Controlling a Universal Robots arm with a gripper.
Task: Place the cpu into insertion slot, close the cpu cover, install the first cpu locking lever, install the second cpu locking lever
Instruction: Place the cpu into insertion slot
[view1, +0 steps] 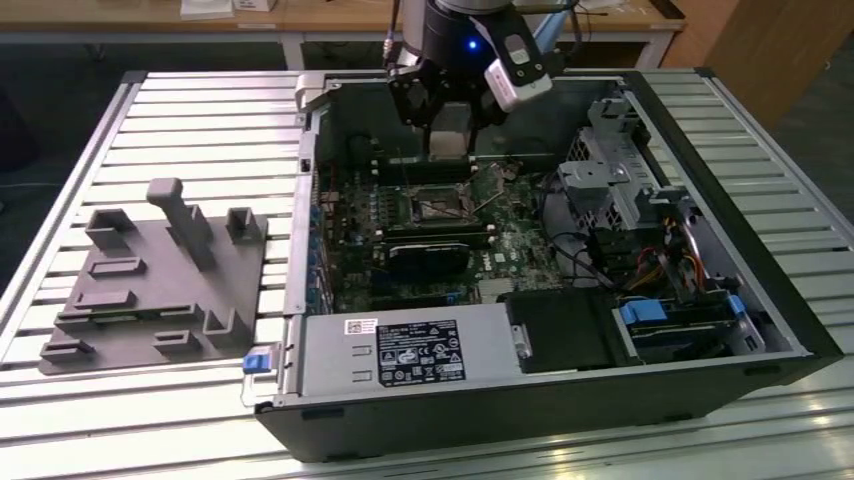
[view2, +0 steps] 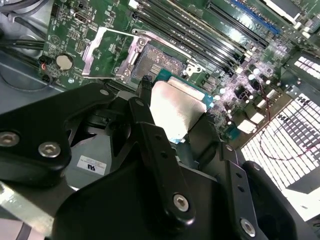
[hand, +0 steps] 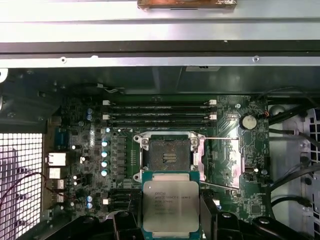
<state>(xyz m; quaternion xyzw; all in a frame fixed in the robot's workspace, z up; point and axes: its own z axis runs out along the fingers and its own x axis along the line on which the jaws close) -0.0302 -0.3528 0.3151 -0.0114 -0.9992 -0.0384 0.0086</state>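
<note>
My gripper (view1: 450, 128) hangs inside the open computer case, shut on the cpu (view1: 450, 146), a small square chip with a silver-grey top. In both wrist views the cpu (hand: 171, 205) (view2: 176, 111) sits between the black fingers (hand: 125, 222), held flat a little above the green board. The insertion slot (hand: 168, 153) (view2: 161, 63) (view1: 438, 207) lies bare just beyond the chip, its dark centre uncovered. The cpu cover (hand: 223, 161) (view2: 108, 52) is flipped open beside the slot. Two thin locking levers (hand: 220, 138) stand released along it.
Memory slots (hand: 159, 112) run past the far side of the slot. A black-labelled power supply box (view1: 414, 352) fills the case's near corner, and drive cages (view1: 617, 170) stand on the exterior view's right. A grey fixture plate (view1: 154, 280) lies on the slatted table (view1: 200, 110).
</note>
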